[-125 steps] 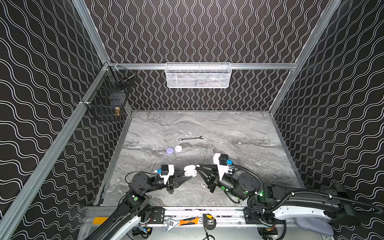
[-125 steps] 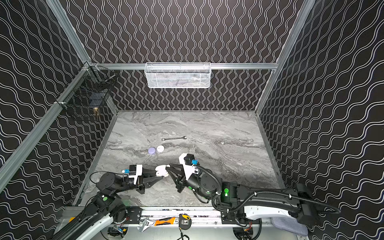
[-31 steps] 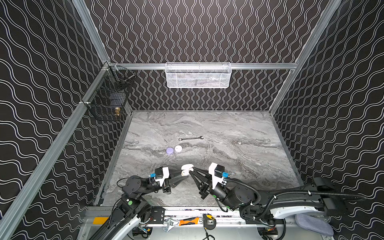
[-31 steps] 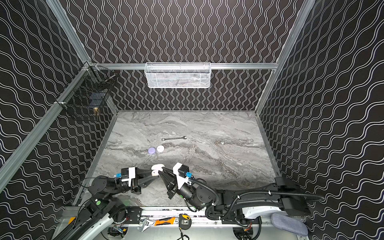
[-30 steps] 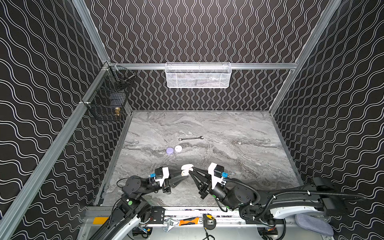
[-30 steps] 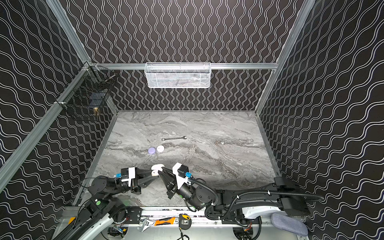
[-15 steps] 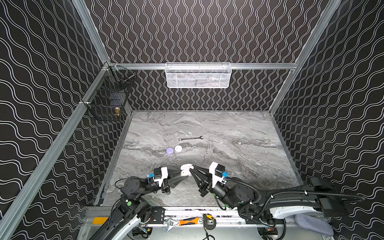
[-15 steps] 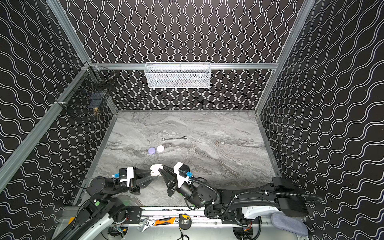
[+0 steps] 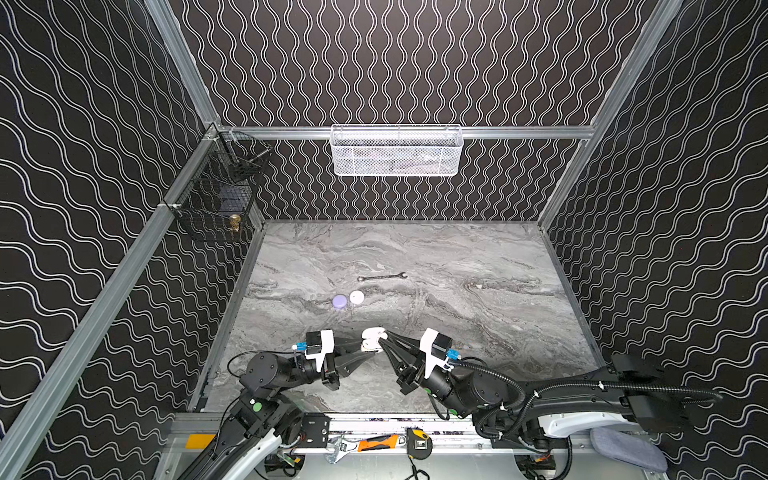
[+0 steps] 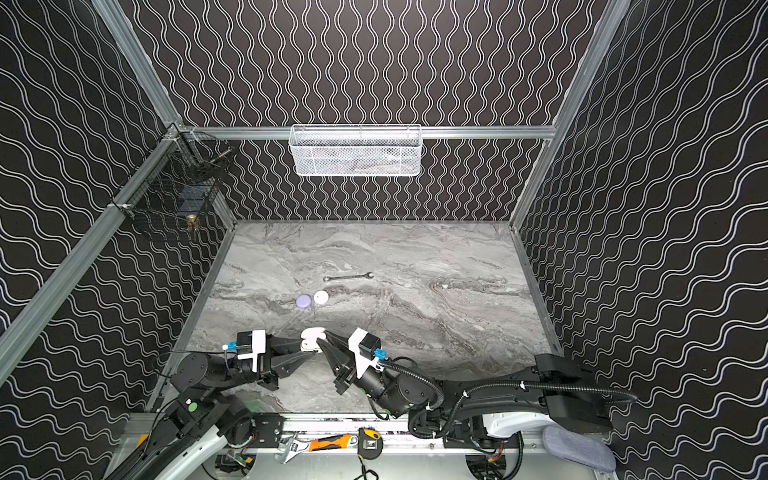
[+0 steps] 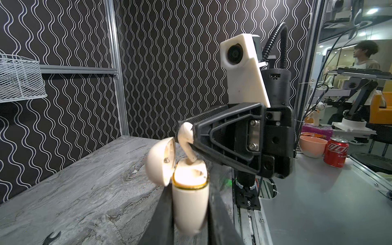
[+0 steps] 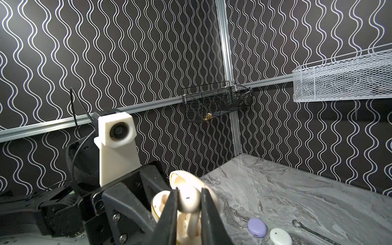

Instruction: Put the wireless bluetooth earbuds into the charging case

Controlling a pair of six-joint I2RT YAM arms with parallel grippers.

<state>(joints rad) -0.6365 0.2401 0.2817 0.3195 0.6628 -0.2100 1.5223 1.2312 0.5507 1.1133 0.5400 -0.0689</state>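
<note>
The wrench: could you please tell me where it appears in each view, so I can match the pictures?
In a top view: wrench on the table, just behind the lavender case.
In a top view: wrench, same spot.
Left wrist: wrench, only its open end showing.
Right wrist: wrench near the lavender case.
Shared landmark: white mesh basket.

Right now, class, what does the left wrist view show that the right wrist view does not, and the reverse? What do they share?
Only the left wrist view: a red can and a pink bowl outside the enclosure.
Only the right wrist view: a lavender case and a white case lying on the table, and the black wire basket.
Both: the earbud pinched by the right gripper over the open charging case, plus the white mesh basket.
</note>
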